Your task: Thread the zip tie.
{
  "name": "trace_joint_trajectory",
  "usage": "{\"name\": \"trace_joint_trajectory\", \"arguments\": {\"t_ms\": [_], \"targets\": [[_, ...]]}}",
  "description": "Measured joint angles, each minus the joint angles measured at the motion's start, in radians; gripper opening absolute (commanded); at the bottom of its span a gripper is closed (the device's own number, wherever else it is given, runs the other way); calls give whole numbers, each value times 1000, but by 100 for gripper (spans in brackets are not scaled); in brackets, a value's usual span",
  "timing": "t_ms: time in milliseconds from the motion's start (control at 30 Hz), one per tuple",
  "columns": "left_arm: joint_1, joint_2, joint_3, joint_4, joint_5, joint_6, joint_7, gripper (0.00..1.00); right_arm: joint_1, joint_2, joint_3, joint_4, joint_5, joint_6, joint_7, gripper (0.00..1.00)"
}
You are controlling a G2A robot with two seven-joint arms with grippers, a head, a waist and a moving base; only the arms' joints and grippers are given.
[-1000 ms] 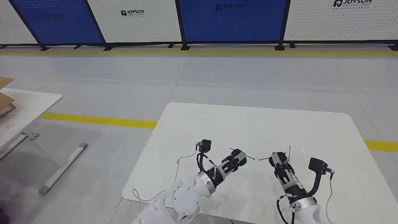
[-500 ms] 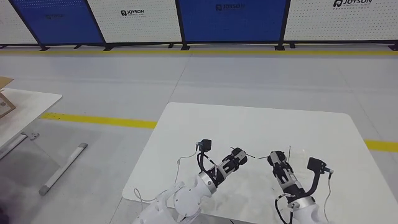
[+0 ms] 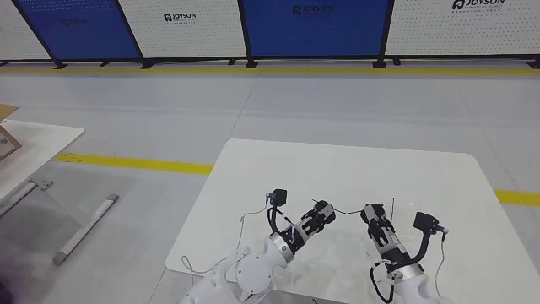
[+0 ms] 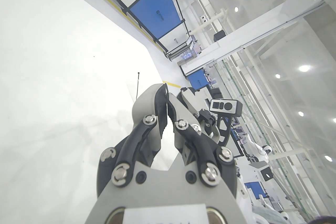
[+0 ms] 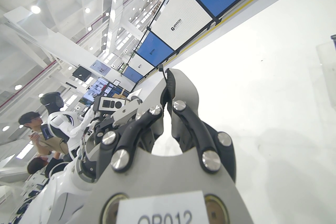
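Note:
My left gripper [image 3: 326, 211] [image 4: 167, 94] is shut on a thin black zip tie [image 3: 339, 211] above the near middle of the white table [image 3: 337, 169]. The tie's strap sticks out towards my right gripper [image 3: 369, 213] [image 5: 168, 76]. That one is shut on a black strap whose small square head [image 5: 160, 68] pokes out past the fingertips. In the top view the two black ends meet or nearly meet between the grippers; I cannot tell if one passes through the other. The left wrist view has the right gripper [image 4: 188, 97] close behind the left fingertips.
A second black zip tie [image 3: 393, 205] [image 4: 137, 84] lies flat on the table just beyond the right gripper. A clear plastic piece [image 5: 325, 57] stands beside it. A white table [image 3: 34, 148] stands far left on the floor.
My right gripper has shifted left towards the left gripper, closing the gap between the two black ends. The left arm has stayed in place.

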Motion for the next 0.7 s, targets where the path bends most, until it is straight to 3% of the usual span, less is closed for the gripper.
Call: {"name": "trace_joint_trajectory", "arguments": {"t_ms": [700], "targets": [[0,0,0,0,0,0,0,0,3,-18,-3,23,14,-20,0,0]]}}
